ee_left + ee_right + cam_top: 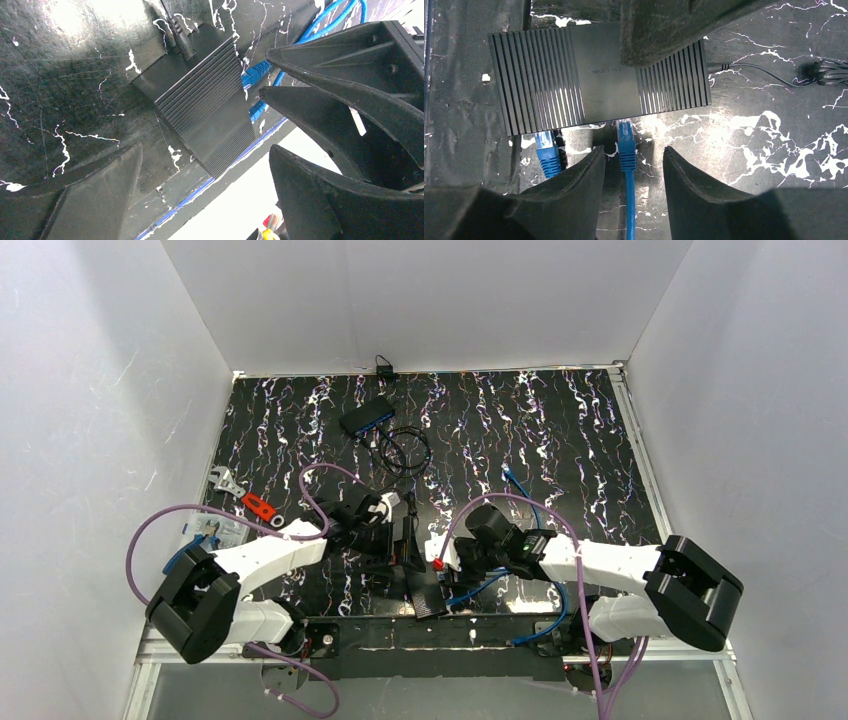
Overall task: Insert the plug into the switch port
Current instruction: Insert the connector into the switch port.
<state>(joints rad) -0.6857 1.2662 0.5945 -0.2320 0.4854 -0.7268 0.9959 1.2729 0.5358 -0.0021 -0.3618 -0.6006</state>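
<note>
The switch (599,75) is a black ribbed box lying flat near the table's front edge (424,592). One blue plug (546,150) sits in a port at its right. A second blue plug (625,142) points at the switch's right side, its tip at the edge; how deep it sits I cannot tell. My right gripper (631,162) is open, one finger on each side of this plug with a gap to both. My left gripper (205,195) is wide open over the switch (210,110), holding nothing. One of its fingers (659,30) overhangs the switch's top.
A thin black power lead (764,72) leaves the switch's back end. A second switch (365,417) with a coiled black cable (405,450) lies at the back. A red tool (258,506), a wrench (225,483) and blue pliers (200,540) lie at the left.
</note>
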